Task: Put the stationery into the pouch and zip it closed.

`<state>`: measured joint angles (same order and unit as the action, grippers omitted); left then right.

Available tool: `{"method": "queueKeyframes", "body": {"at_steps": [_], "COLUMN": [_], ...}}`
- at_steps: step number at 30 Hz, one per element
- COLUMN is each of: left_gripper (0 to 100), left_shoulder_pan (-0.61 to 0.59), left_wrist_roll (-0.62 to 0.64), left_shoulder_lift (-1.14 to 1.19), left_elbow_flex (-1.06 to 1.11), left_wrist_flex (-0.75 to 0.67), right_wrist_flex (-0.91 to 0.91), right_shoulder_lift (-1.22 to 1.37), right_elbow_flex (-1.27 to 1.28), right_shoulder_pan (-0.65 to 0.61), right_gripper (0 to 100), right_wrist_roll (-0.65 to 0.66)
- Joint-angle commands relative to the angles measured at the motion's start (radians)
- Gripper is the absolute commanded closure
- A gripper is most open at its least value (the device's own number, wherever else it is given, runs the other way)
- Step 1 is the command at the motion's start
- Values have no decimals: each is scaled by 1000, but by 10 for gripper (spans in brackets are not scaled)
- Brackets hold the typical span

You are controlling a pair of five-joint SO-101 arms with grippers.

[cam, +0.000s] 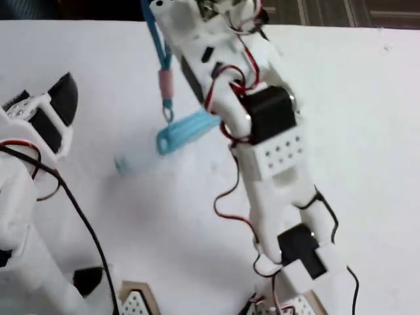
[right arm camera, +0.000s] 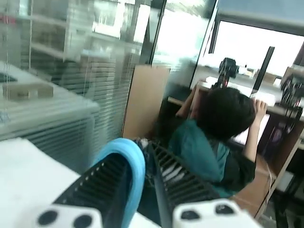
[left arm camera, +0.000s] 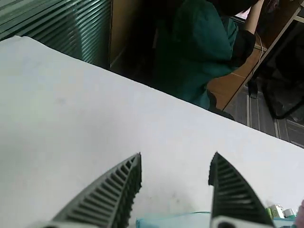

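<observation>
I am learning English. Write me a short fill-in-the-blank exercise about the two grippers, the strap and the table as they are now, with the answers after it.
1. The right gripper is shut on a ____ strap.
2. The left gripper is not shut but ____.
3. The table under both arms is ____ in colour.
4. In the high view, a short ____ sleeve sits on the hanging strap.

Answers: blue; open; white; pink

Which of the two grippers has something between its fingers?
The right gripper: it is shut on a blue strap. The left gripper stands open over the table, gripping nothing.
</observation>
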<state>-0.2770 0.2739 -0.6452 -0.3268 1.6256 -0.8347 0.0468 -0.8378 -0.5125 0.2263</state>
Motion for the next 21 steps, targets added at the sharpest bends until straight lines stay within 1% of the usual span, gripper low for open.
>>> {"method": "queueKeyframes", "body": {"at_steps": [1,4,7,10,16,19,21], "left_gripper": [755,755,754,754,734,731,731], "left_shoulder_pan": [12,91,114,171,182,186,217], "left_wrist_roll": [5,5,6,8,48,48,48], "left_shoulder_lift": [-13,-15,-21,-36,-117,-154,-159], "left_elbow_flex": [-5,-3,-25,-28,-25,77,169], "left_wrist_flex": [49,150,153,160,164,164,164], "right_wrist_flex": [27,56,76,99,104,104,104], "right_shoulder_lift": [13,39,58,74,110,124,136], "right_elbow_flex": [2,5,5,5,6,6,5], "right_shoulder_pan": [-4,-5,-8,-8,-1,1,1], "right_gripper": [981,981,981,981,981,981,981], "right_wrist_roll": [-8,-8,-9,-9,-8,-2,-2]}}
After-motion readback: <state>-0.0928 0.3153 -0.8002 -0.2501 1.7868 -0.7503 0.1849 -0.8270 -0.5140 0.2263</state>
